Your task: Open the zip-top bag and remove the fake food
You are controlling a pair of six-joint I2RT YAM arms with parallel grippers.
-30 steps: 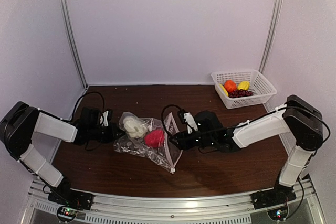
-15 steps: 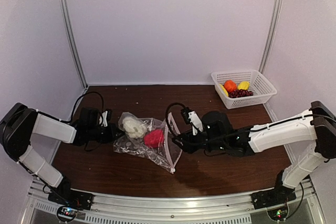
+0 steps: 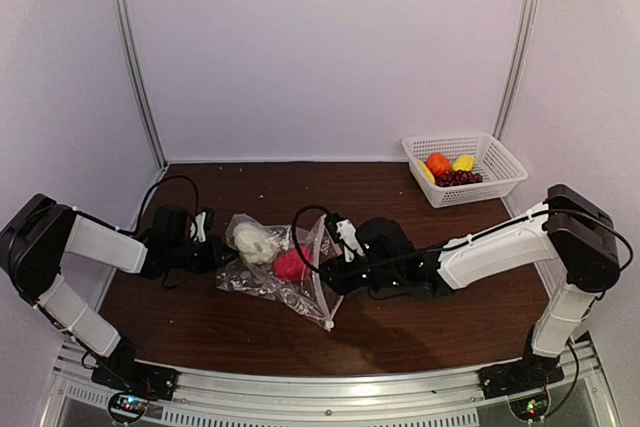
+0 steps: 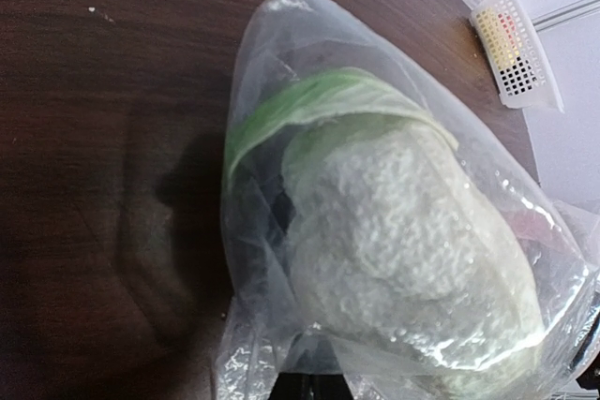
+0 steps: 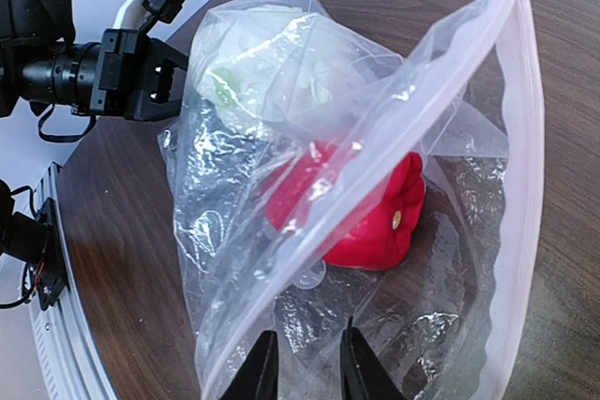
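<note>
The clear zip-top bag (image 3: 283,269) lies left of the table's centre with its pinkish-white zip strip (image 5: 441,128) gaping open. Inside it are a white cauliflower piece with green leaf (image 3: 255,242) and a red piece (image 3: 292,265). Both also show in the right wrist view, the red piece (image 5: 375,222) nearest and the cauliflower (image 5: 267,67) behind it. My left gripper (image 3: 213,252) is shut on the bag's closed end (image 4: 319,362), with the cauliflower (image 4: 403,231) right in front. My right gripper (image 5: 305,367) is open at the bag's mouth, its fingertips (image 5: 262,367) just short of the red piece.
A white mesh basket (image 3: 497,159) stands at the back right and holds orange (image 3: 438,163), yellow (image 3: 464,162) and dark purple grape (image 3: 457,178) pieces. White booth walls close in the table at the back and on both sides.
My right gripper has moved left, up to the bag's mouth and closer to the red piece. The bag's upper lip stands about as open as before. The left arm has not moved.
</note>
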